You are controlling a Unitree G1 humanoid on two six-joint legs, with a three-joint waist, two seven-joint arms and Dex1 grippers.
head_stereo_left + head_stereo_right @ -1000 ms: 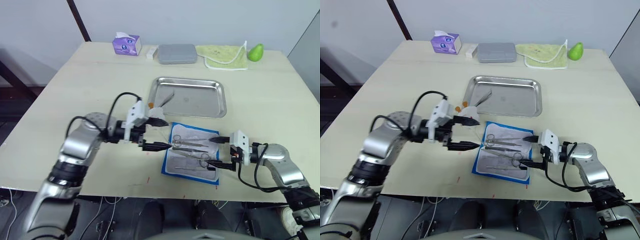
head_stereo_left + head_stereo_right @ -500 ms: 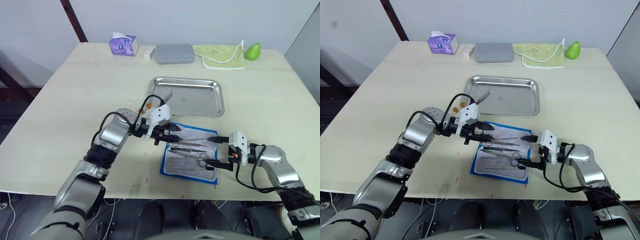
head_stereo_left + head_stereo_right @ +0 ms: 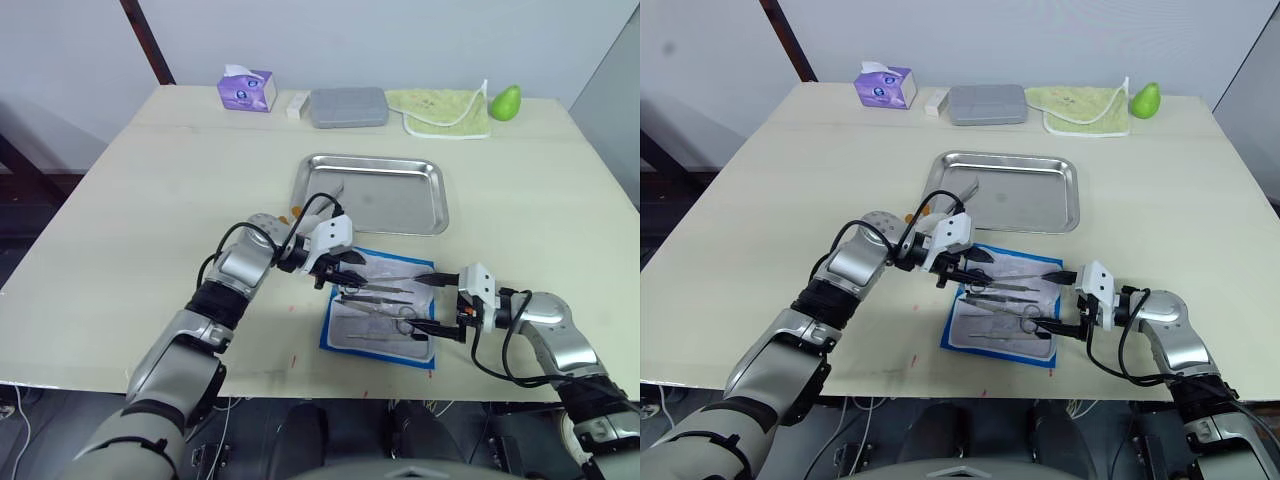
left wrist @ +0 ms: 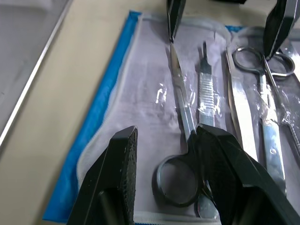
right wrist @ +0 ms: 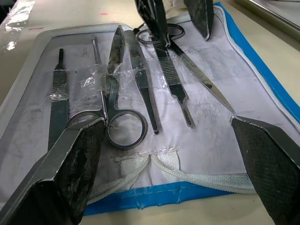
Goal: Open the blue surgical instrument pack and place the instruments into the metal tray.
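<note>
The blue surgical instrument pack (image 3: 380, 310) lies open; the left gripper (image 4: 173, 154) has its fingers spread around a scissor handle (image 4: 180, 180), probably to lift it, while the right gripper (image 3: 432, 303), gaping and empty, hovers at the pack's edge.

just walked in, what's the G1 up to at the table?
It is emptying the blue surgical instrument pack, which lies open in front of the metal tray. The left gripper, open, straddles the handle ring of a pair of scissors in the lining. The right gripper is open at the pack's other edge. One instrument lies in the tray.
</note>
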